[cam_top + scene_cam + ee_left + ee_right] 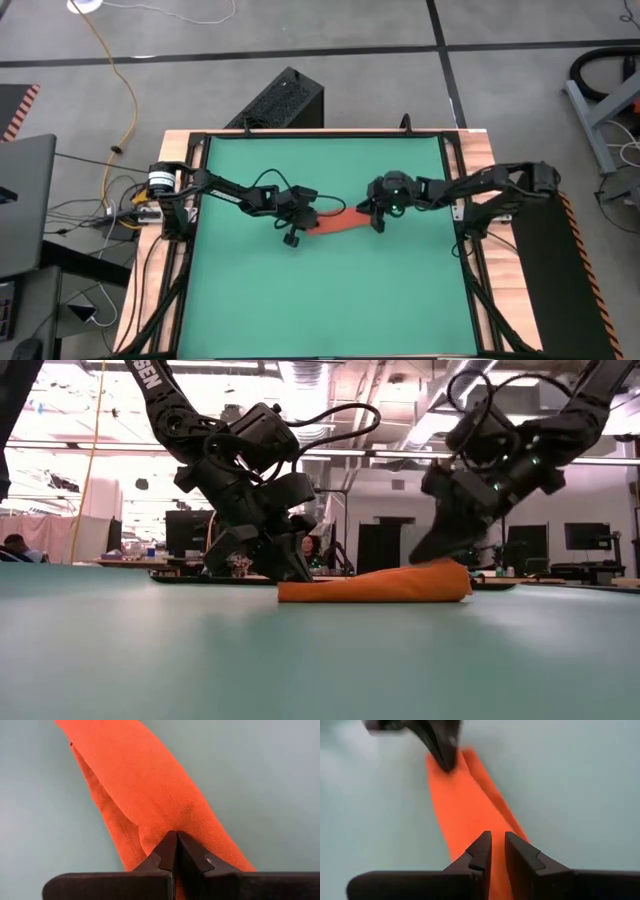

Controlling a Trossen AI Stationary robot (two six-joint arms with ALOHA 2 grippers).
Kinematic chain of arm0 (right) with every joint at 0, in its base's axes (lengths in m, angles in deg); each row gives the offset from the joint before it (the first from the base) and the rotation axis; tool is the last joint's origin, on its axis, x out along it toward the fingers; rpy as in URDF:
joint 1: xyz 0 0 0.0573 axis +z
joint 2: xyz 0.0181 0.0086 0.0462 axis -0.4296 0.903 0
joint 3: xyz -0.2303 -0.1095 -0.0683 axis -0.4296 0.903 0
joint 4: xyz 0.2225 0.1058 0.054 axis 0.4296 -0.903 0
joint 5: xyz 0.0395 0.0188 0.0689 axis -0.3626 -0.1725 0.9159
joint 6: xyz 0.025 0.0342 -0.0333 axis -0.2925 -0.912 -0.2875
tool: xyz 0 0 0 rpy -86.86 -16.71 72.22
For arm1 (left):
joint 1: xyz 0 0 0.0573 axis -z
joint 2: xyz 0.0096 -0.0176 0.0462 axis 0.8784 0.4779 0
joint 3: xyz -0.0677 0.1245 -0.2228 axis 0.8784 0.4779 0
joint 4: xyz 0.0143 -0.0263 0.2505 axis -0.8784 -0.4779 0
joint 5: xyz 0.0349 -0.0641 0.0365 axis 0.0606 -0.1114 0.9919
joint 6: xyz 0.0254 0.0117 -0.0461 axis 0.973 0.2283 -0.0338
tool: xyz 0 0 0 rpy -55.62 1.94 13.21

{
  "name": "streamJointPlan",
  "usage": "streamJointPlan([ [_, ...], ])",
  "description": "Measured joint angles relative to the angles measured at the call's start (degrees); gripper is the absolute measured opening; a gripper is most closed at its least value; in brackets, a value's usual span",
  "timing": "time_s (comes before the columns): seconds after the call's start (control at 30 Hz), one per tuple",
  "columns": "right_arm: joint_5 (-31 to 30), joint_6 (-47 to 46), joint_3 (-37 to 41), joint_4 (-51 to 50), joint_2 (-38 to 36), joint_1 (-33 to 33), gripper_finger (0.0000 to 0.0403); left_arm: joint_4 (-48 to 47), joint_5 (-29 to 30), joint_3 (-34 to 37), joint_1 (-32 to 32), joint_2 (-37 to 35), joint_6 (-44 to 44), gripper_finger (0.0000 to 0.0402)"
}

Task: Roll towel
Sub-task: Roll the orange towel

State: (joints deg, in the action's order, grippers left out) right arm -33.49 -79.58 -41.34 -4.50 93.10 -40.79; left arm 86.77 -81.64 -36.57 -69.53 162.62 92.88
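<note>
Towel [375, 585] rolled between both pincers; "SEN" on arm.

Left arm: it is reaching from the left side toward the middle, with the wrist bending down.
Left gripper [175, 845]: its fingers are pressing fully together and the tips are pointing down at the surface.
Right arm: it is stretching in from the right side, also angling down at the wrist.
Right gripper [498, 845]: its two fingers are standing slightly apart, with a narrow gap showing between the tips.
</note>
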Motion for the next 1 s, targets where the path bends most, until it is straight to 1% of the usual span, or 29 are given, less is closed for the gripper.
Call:
streamJointPlan([
  [0.3,-0.9,-1.2,0.9,2.6,11.8,0.3,0.0074,-0.4,1.4,0.0,0.0,0.0,-1.7,0.0],
  [0.5,-5.0,-3.5,0.9,5.4,17.5,3.2,0.0074,-0.2,1.4,0.0,0.0,0.0,-4.0,0.0],
  [0.7,-12.7,-6.3,2.8,8.8,18.0,7.3,0.0074,-2.6,1.7,0.0,0.0,-0.1,-5.6,0.0],
  [0.83,-16.2,-6.8,3.1,9.1,17.8,9.4,0.0074,-3.0,2.5,0.0,0.0,-0.4,-6.7,0.0],
  [1.0,-18.8,-6.9,3.2,9.8,17.9,10.7,0.0074,-4.1,4.9,0.2,0.0,-5.8,-10.3,0.0],
])
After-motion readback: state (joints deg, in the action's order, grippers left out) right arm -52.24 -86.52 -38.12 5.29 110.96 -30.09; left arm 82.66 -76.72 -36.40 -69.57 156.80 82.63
